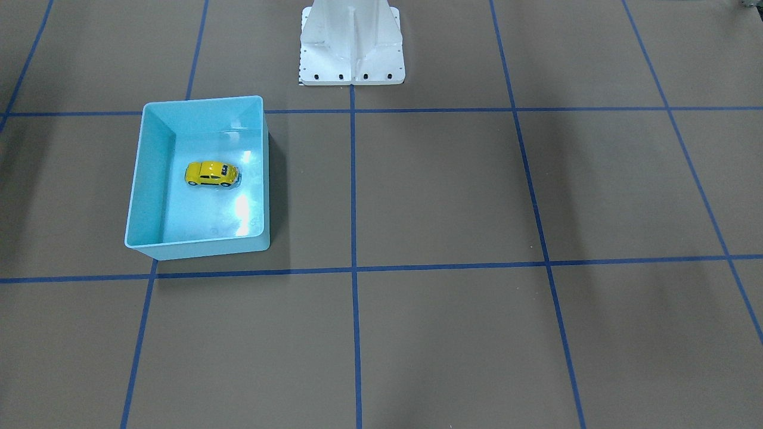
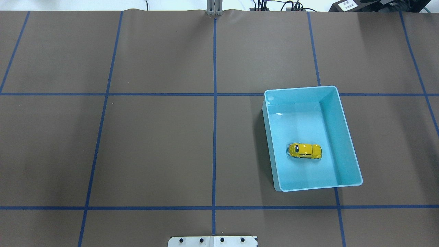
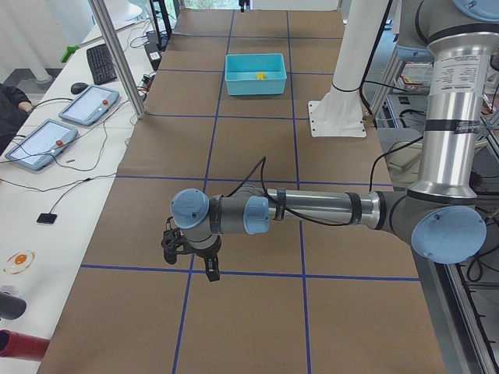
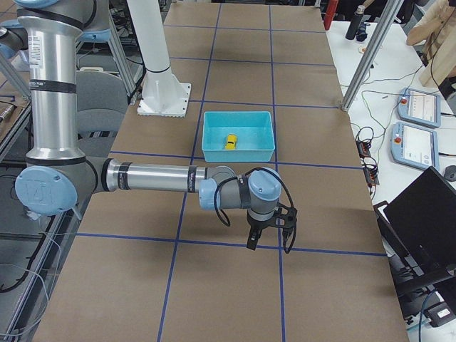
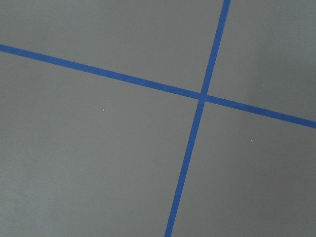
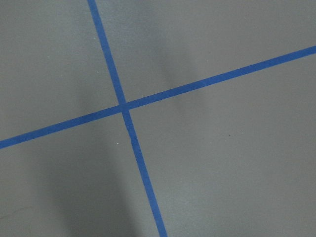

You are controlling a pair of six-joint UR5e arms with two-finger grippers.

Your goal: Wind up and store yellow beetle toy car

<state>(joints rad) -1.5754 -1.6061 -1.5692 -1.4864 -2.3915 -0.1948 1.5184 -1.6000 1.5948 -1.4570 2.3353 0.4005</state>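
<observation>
The yellow beetle toy car [image 1: 211, 173] stands on its wheels on the floor of the light blue bin [image 1: 202, 101], near the middle. It also shows in the overhead view [image 2: 305, 151] inside the bin [image 2: 301, 88]. Neither gripper shows in the front or overhead views. My left gripper [image 3: 189, 263] hangs over bare table far from the bin [image 3: 254, 56]. My right gripper [image 4: 269, 246] hangs over the table a little in front of the bin [image 4: 239, 112]. Both are open. Both wrist views show only brown table and blue tape lines.
The white robot pedestal [image 1: 351, 53] stands at the table's robot side. Blue tape lines grid the brown table. A bench with tablets [image 3: 47, 140] and a black screen lies along the side across from the robot. Metal posts [image 3: 117, 54] stand at the edges.
</observation>
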